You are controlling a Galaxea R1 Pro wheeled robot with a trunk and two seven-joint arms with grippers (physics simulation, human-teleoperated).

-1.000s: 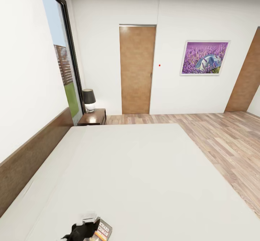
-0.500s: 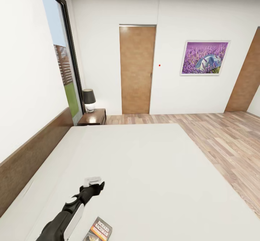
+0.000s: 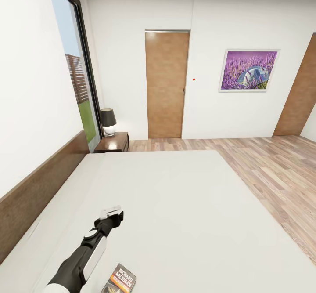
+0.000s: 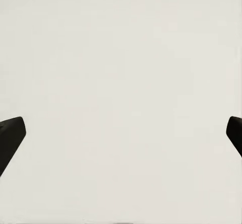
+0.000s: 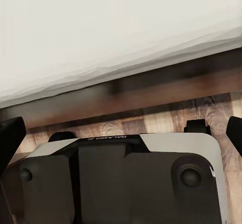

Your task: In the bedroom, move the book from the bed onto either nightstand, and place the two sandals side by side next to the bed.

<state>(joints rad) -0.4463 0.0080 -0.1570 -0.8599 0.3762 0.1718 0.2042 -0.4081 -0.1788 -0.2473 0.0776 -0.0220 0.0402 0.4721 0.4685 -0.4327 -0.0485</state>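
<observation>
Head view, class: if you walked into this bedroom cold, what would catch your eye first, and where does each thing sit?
The huge pale bed fills the lower half, with the left arm stretched out over it and its left gripper hovering above the mattress. The book lies at the bed's near edge, beside that arm. On the far wall, a purple lavender picture hangs to the right of a tan door.

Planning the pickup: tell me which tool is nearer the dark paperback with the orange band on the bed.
Left. The left tool hangs above the pale mattress, just beyond the paperback. The right tool is down over the wood floor beside the bed frame.
</observation>
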